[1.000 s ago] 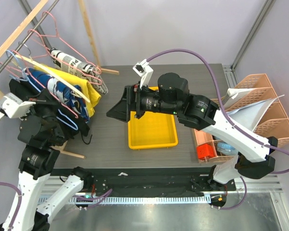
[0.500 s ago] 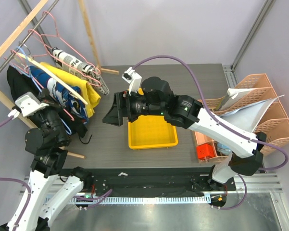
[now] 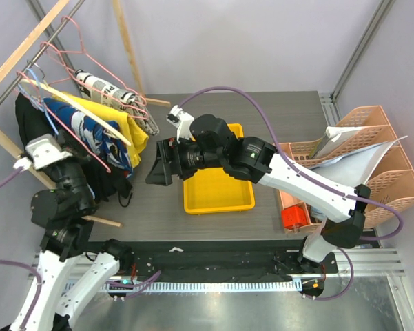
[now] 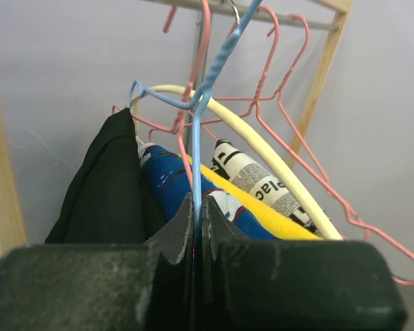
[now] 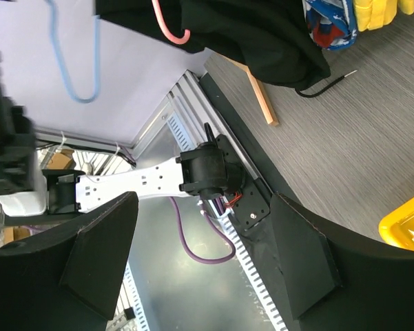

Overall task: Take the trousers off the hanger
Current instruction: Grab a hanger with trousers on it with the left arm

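Observation:
Black trousers [image 3: 33,118] hang at the left end of the wooden rack, on a blue wire hanger [image 3: 47,103]. My left gripper [image 3: 63,157] is under the rack, shut on the blue hanger's wire [image 4: 195,138]; its jaws [image 4: 196,207] pinch the wire, with the trousers [image 4: 103,186] just to its left. My right gripper [image 3: 162,162] is open and empty above the table, right of the hanging clothes and not touching them. In the right wrist view its fingers [image 5: 100,255] spread wide below the trousers' hem [image 5: 262,34] and the blue hanger [image 5: 76,69].
A blue patterned garment [image 3: 89,134], a yellow one [image 3: 127,131] and a black-and-white printed one [image 3: 107,89] hang on pink and cream hangers [image 3: 89,58]. A wooden stick [image 3: 100,219] leans below. A yellow tray [image 3: 219,185] sits mid-table. Orange file racks [image 3: 361,148] stand at the right.
My right arm has lowered and slightly turned its open gripper. My left arm has shifted slightly and still holds the blue hanger.

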{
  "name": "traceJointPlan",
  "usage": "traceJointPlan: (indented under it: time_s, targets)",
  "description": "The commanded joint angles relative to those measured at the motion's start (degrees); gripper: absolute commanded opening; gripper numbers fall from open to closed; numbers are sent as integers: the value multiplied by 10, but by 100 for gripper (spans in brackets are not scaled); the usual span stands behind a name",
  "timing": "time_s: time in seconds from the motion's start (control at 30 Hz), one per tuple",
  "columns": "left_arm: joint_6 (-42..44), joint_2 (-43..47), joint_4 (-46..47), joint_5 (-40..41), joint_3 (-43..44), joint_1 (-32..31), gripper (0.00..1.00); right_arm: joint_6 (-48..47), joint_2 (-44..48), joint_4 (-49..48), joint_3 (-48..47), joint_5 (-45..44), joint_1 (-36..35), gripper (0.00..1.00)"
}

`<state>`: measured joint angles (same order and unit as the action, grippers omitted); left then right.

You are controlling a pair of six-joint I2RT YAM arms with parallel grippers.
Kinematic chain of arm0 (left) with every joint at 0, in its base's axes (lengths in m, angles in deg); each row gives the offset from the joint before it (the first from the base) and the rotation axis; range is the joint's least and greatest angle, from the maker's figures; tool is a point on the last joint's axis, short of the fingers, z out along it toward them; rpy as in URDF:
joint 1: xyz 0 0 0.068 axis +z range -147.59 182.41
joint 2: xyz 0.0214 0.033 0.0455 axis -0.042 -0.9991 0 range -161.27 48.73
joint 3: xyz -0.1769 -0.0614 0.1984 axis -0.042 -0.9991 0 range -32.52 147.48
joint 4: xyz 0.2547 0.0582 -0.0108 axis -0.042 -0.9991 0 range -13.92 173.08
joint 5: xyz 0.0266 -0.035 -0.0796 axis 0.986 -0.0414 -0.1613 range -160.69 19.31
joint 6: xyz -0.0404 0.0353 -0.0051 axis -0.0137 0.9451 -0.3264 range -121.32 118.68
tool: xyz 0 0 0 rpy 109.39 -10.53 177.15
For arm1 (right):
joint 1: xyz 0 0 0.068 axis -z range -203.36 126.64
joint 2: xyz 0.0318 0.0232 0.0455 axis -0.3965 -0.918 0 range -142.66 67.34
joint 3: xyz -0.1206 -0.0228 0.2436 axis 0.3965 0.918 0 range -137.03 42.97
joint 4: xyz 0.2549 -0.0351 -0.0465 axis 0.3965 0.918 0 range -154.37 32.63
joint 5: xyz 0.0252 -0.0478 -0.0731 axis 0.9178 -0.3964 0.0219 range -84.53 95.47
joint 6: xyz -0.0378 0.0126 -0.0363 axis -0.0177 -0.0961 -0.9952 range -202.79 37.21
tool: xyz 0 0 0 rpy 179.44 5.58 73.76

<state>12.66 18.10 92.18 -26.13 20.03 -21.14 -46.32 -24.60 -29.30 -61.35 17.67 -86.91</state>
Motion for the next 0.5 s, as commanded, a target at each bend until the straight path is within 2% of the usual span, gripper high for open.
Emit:
traceJointPlan:
  time_s: [0.0,0.03,0.07,0.17,0.37,0.47]
  targets:
    - [-137,28,-168,-36,103,-3,0,-22,13,2,-33,1,-2,84]
    - [-195,28,-202,-42,140,-3,0,-33,17,3,-34,-3,-1,84]
    - [-218,25,-269,-48,159,-2,0,-37,17,8,-41,-3,-1,84]
    - [-327,19,-387,-68,229,-3,0,-51,23,13,-46,-2,-1,85]
    - [-508,18,-556,-115,315,-3,0,-83,43,15,-21,17,-1,86]
    - [-563,11,-623,-153,364,-3,0,-97,59,15,1,24,-2,86]
